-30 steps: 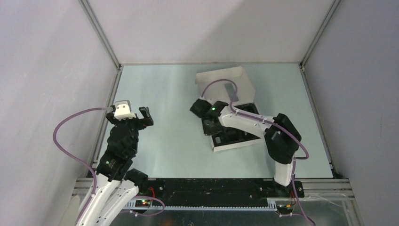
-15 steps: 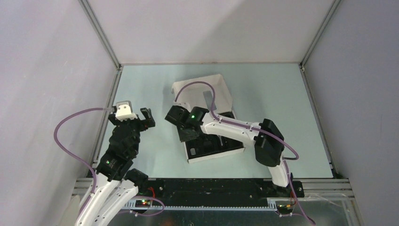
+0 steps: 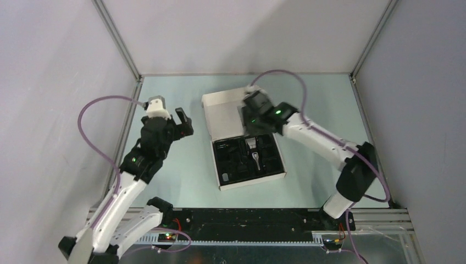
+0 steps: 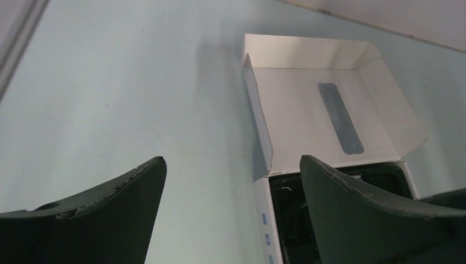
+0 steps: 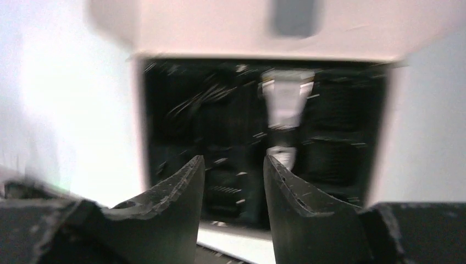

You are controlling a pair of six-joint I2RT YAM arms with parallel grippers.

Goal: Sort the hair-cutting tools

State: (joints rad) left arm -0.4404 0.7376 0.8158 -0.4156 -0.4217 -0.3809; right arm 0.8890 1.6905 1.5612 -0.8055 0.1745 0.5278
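Note:
The open white box (image 3: pixel 226 113) lies mid-table, lid flat toward the back. Its black tray (image 3: pixel 273 163) holds the silver-grey and black hair clipper (image 3: pixel 253 150) and small black accessories that I cannot tell apart. My right gripper (image 3: pixel 254 118) hovers above the back edge of the tray, jaws partly open and empty. In the blurred right wrist view the clipper (image 5: pixel 286 99) lies in the tray (image 5: pixel 340 137) beyond the gripper (image 5: pixel 233 162). My left gripper (image 3: pixel 167 116) is wide open and empty, left of the box. In its wrist view, the gripper (image 4: pixel 231 159) faces the lid (image 4: pixel 308 118).
Metal frame posts and grey walls bound the table (image 3: pixel 176 181) on the left, right and back. A purple cable loops from each arm. In the left wrist view, the box's white side wall (image 4: pixel 262 220) stands just inside the right finger.
The right gripper slid the box leftward across the table, then drew away to the back of the tray. The left arm reached forward and toward the box.

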